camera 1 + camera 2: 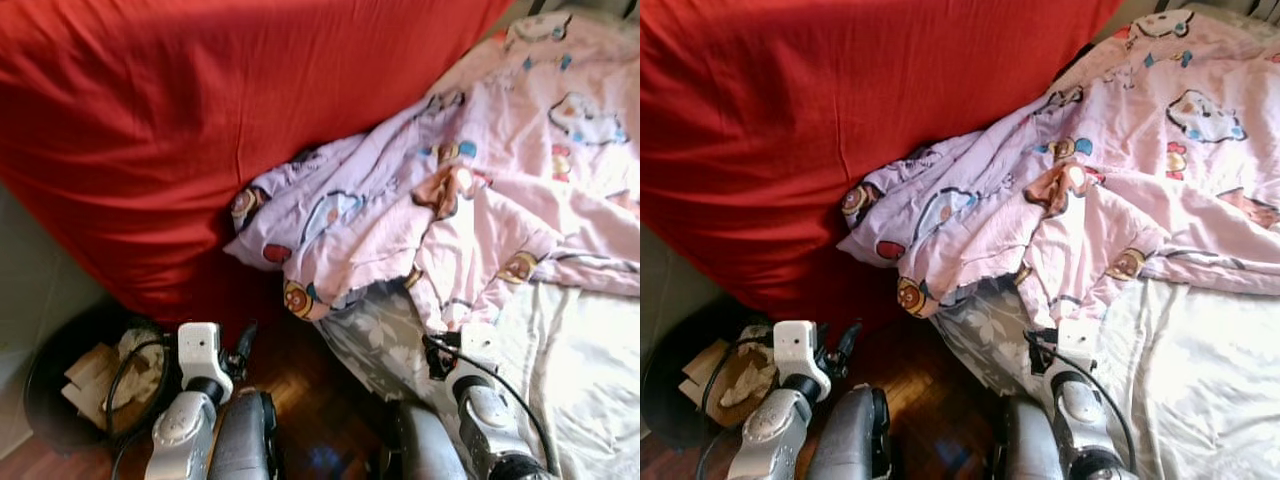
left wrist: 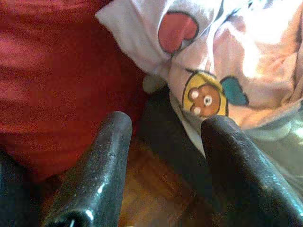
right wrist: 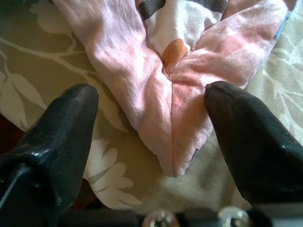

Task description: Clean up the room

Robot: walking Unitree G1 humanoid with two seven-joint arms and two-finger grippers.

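Across the far left of the scene a red cover (image 1: 150,130) drapes down to the wooden floor (image 1: 300,400). Right of it, a pink cartoon-print blanket (image 1: 480,180) lies crumpled over the bed, its long axis running from far right to near left, one corner hanging off the bed edge just beyond both grippers. Beneath it: a grey leaf-print sheet (image 1: 365,340) and a pale sheet (image 1: 580,370) at near right. A dark bin (image 1: 60,400) with paper scraps stands at near left on the floor.

Right gripper (image 3: 151,109): fingers spread wide, straddling a folded pink tip of the blanket that lies flat on the grey sheet; not yet touching. Judged the nearer arm for a grasp, needing only a short forward reach and close.

Left gripper (image 2: 165,137): also wide, holding nothing, high over the floor, pointing at the hanging corner with the bear print.

Room to move: open floor between the red cover and the bed edge; bin close beside the left arm.
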